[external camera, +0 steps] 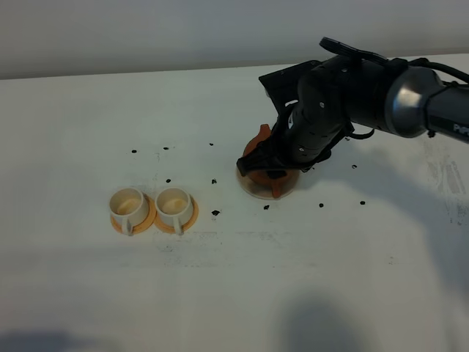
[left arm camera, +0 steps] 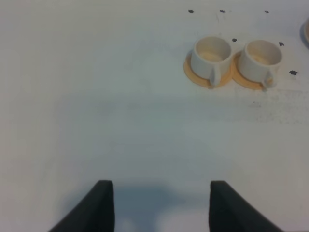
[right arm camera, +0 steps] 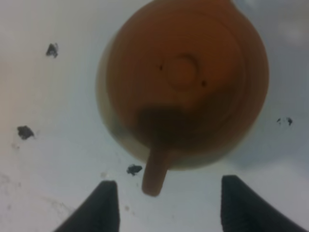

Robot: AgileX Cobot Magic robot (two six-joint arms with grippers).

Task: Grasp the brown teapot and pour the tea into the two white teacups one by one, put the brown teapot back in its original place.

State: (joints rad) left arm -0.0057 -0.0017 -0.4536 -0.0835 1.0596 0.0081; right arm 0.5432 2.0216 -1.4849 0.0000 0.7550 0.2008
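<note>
- Writing: white letters on the right arm [external camera: 410,95] are cut off at the edge of the high view and can't be read.
- The brown teapot [right arm camera: 186,82] is round, matte and reddish-brown, with a knobbed lid [right arm camera: 179,71].
- It sits on the beige coaster [external camera: 254,191], right of the desk's [left arm camera: 96,121] middle.
- The right claw [right arm camera: 166,208] is spread wide above the teapot, grasping nothing.
- The left claw [left arm camera: 161,208] is spread and empty.
- Count: one teapot and one coaster. There are two white cups, the left teacup [external camera: 128,204] and the right teacup [external camera: 174,204]. Each stands on an orange saucer [left arm camera: 192,73], and the saucers touch.
- Many black specks [external camera: 215,213] are scattered about.
</note>
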